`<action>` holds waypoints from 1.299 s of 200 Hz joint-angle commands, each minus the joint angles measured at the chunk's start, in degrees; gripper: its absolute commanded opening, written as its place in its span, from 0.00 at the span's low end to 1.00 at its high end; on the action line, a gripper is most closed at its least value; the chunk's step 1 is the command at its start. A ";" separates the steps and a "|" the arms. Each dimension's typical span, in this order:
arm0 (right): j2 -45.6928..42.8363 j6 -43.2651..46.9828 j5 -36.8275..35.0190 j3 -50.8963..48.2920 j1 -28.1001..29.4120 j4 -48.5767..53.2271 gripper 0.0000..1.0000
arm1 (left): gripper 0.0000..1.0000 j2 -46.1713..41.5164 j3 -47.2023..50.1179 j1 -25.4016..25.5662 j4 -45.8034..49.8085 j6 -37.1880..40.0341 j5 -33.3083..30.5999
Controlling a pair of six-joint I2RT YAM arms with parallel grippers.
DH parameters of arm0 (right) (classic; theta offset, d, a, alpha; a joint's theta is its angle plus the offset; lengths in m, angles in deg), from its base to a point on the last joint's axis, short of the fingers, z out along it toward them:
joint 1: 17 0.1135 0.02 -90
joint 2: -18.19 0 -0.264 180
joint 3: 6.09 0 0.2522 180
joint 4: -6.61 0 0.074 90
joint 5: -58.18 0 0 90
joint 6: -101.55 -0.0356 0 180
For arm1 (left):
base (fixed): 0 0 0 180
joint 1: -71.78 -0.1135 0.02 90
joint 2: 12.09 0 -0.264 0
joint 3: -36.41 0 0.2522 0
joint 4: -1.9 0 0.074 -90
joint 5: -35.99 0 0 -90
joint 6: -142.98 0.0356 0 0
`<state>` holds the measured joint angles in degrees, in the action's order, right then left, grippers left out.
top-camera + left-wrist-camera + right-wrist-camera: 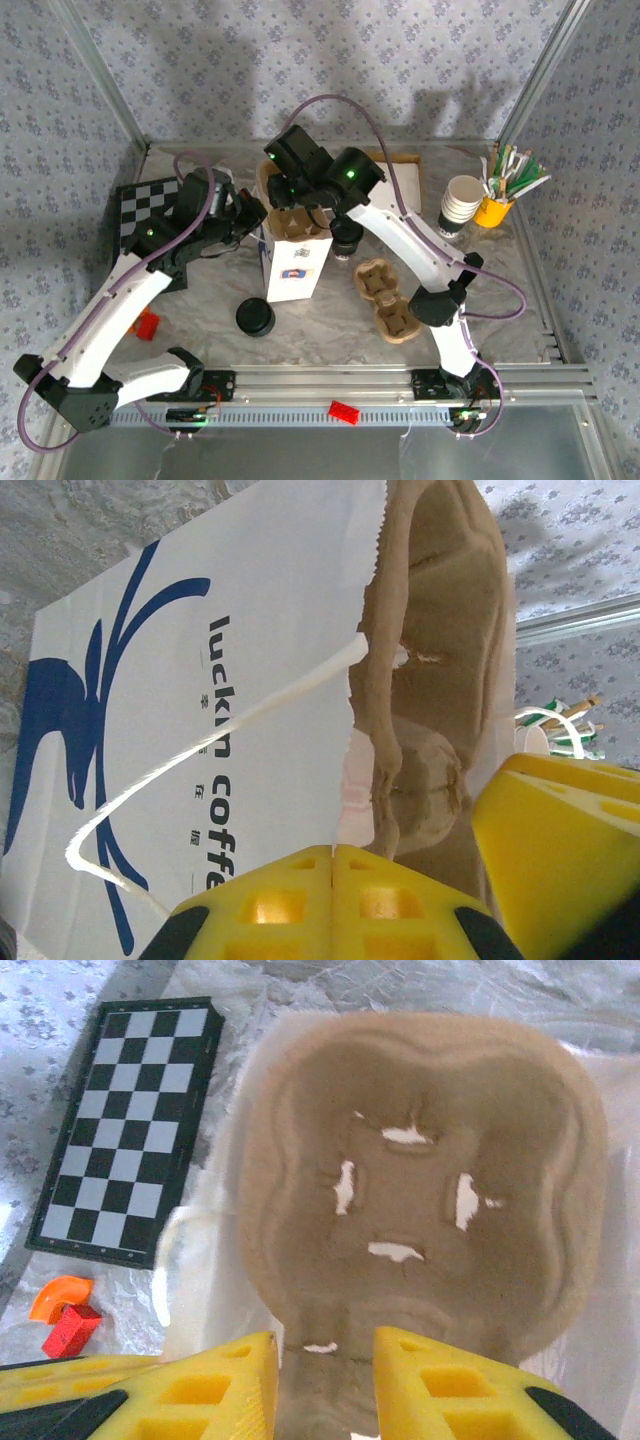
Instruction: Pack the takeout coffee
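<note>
if the tray (420, 1190) catches the rim: bag (295, 268) may tip or tear.
right gripper (325, 1348): opening at tray edge, above bag.
left gripper (333, 860): fingers together beside bag mouth.
coffee (346, 243): on table (330, 338), just right of bag.

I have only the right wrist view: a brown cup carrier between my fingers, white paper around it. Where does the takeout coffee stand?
Observer: The takeout coffee stands on the table just right of the paper bag, partly under the right arm.
Operator: Is there another carrier?
Observer: Yes, a second carrier lies on the table right of that cup, wells empty.
Operator: And the left gripper?
Observer: The left gripper is shut at the bag's open rim, beside its handle.
</note>
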<state>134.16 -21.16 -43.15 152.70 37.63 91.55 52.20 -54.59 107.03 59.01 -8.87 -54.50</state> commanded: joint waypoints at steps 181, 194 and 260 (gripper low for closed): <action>4.92 3.78 -2.24 3.85 -0.54 5.52 0.47 | 0.00 -1.19 1.03 -0.42 -2.59 -0.87 1.28; 5.15 3.81 -2.46 3.94 -0.66 5.79 0.48 | 0.00 -1.19 1.03 -0.42 -2.57 -0.86 1.28; 6.03 3.44 0.39 2.92 -1.08 4.82 0.39 | 0.00 -1.19 0.95 -0.51 -2.71 -0.72 1.04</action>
<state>138.83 -17.75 -43.90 154.82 36.86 95.62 51.91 -53.67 106.98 57.99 -9.52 -54.26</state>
